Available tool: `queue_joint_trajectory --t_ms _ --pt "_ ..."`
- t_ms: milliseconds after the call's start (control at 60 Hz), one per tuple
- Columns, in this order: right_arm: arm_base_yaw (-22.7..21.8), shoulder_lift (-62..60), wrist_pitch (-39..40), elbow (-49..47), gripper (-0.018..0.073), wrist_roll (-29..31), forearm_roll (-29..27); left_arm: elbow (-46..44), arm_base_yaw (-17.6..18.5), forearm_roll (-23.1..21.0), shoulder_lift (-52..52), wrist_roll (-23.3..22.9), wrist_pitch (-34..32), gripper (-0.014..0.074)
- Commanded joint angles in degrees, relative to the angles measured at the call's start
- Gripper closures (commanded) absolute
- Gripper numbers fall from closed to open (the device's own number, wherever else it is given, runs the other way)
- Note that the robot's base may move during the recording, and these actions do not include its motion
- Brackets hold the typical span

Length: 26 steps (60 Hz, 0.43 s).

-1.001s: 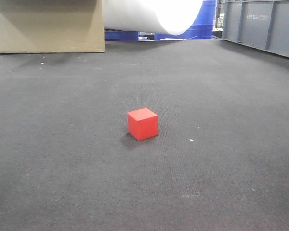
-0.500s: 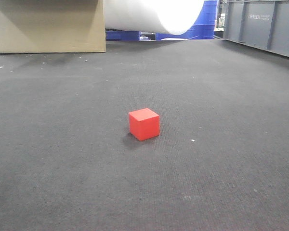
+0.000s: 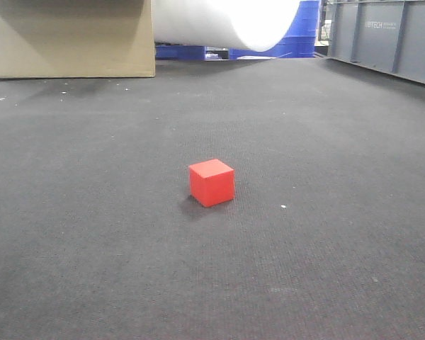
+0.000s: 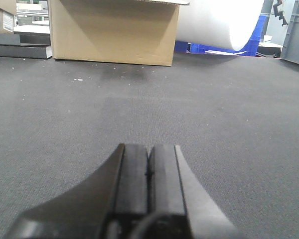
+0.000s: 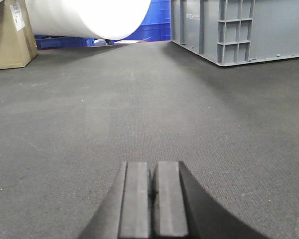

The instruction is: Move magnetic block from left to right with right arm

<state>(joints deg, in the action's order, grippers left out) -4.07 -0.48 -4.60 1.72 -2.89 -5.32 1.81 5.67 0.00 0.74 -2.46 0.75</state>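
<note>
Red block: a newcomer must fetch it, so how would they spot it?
Start at the cardboard box at the back left of the dark mat. Come forward to mid-mat: the red block sits alone there, the only small bright thing.

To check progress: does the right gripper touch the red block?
Apart. The right wrist view shows the right gripper shut with only bare mat ahead; the block sits alone in the front view.

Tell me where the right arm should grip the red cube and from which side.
Come from above and pinch two opposite vertical faces of the magnetic block. It sits flat and alone on the dark mat, turned corner-on to the front camera, so rotate the closed right end effector to match, probably.
</note>
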Motion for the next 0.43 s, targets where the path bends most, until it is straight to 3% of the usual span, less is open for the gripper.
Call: queue_joint_trajectory --t_ms 0,417 --pt "-0.3 -1.1 5.7 -0.3 0.0492 0.0 0.5 0.5 -0.1 0.0 0.6 -0.2 -5.2 0.0713" --pt "-0.3 -1.1 5.7 -0.3 0.0492 0.0 0.5 0.5 -0.1 0.0 0.6 -0.2 -5.2 0.0713"
